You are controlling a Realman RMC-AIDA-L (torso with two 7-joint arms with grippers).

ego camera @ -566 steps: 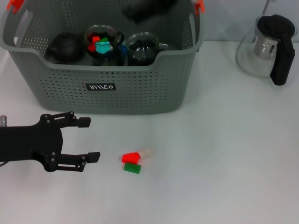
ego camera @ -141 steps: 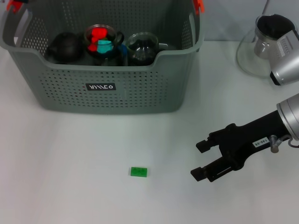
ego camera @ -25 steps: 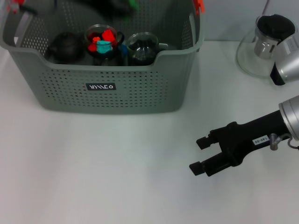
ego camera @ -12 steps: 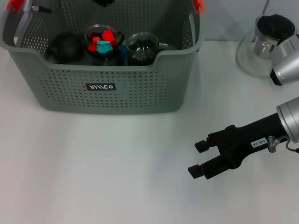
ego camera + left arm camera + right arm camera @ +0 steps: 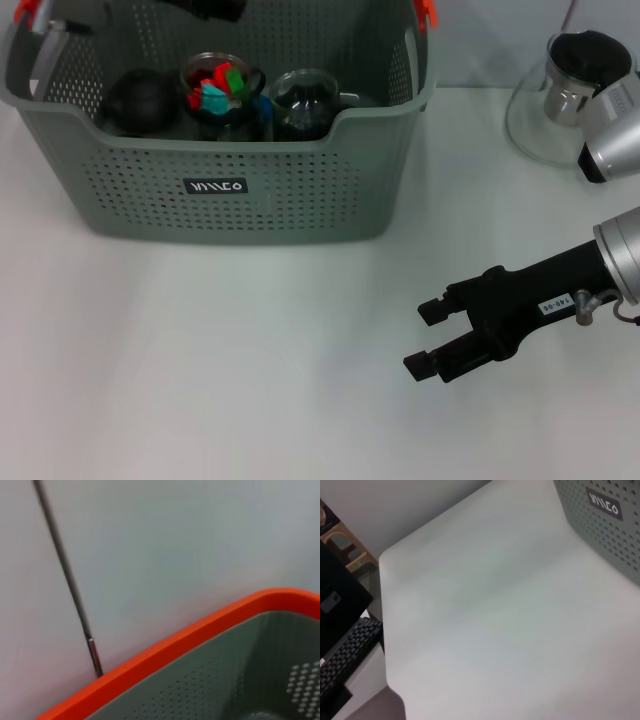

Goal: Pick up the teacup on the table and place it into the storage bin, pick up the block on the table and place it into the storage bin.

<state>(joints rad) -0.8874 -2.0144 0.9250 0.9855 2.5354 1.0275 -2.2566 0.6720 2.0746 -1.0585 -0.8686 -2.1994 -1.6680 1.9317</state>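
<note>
The grey-green storage bin (image 5: 300, 200) stands at the back left of the table. Inside it are a dark round pot (image 5: 140, 100), a glass teacup (image 5: 215, 95) and a second glass teacup (image 5: 305, 100). The first teacup holds red, cyan and green blocks; the green block (image 5: 236, 76) lies on top. My left gripper (image 5: 205, 8) shows only as a dark shape above the bin at the top edge. My right gripper (image 5: 420, 338) is open and empty, low over the table at the front right. The left wrist view shows the bin's orange rim (image 5: 175, 645).
A glass teapot (image 5: 560, 100) with a black handle stands at the back right, behind my right arm. In the right wrist view the bin's labelled corner (image 5: 605, 505) and a keyboard (image 5: 340, 655) beyond the table's edge show.
The green block held over the bin a second ago now lies in the glass teacup. My left gripper has moved from the front left of the table to above the bin. The right gripper has moved lower, to the front right.
</note>
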